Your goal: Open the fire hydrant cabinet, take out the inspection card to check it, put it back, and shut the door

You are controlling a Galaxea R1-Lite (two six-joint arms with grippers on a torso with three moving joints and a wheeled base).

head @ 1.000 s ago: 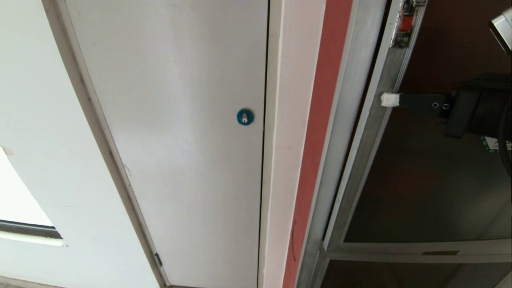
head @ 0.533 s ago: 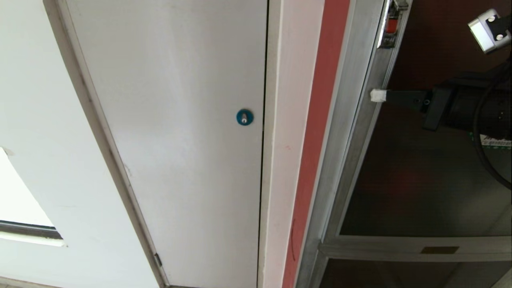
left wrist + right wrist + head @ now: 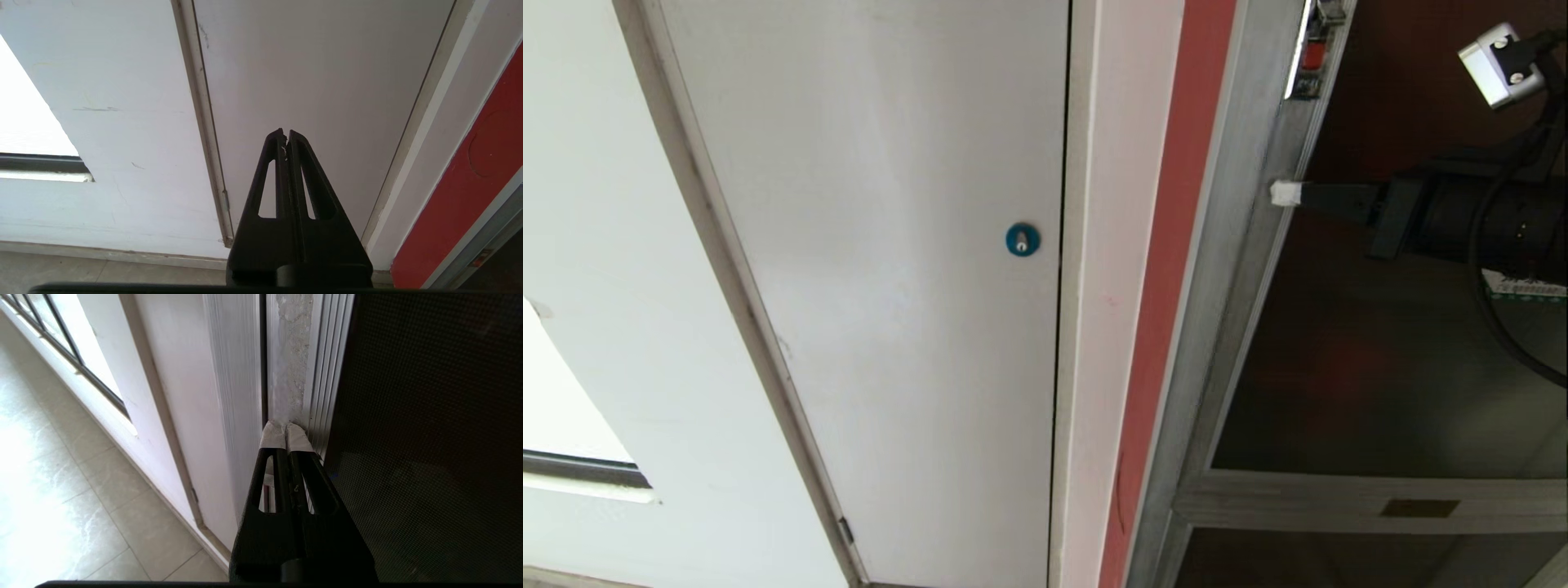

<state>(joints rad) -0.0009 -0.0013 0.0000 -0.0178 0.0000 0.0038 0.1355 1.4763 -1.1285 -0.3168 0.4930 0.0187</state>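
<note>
while both pairs of black fingers are pressed together with nothing between them, only the right gripper (image 3: 1284, 193) is at the work. its white-taped fingertips (image 3: 286, 435) press on the silver frame of the door (image 3: 1372, 351), on the frame's upright edge member, a short way below the red latch (image 3: 1312, 55). in the right wrist view the taped tips sit in the channel of that member, just beside the dark tinted glass, with the narrow seam to the cabinet frame on their other side. the door lies nearly flush in the fire hydrant cabinet (image 3: 1217, 269), whose brushed silver frame runs alongside a red strip (image 3: 1168, 245) of wall. across the dark glass, part of a green-and-white sticker (image 3: 1523, 287) shows behind the arm, and a silver crossbar (image 3: 1364, 500) with a small dark plate closes the glass panel at its lower end. the inspection card is in none of the views.

the left gripper (image 3: 286, 134) hangs low, clear of everything, pointing at the plain white door (image 3: 890, 245) to the left of the cabinet. that door carries a blue round lock (image 3: 1023, 239) near its edge. farther left stand the white wall (image 3: 596, 204) and the corner of a bright window (image 3: 556, 408).
</note>
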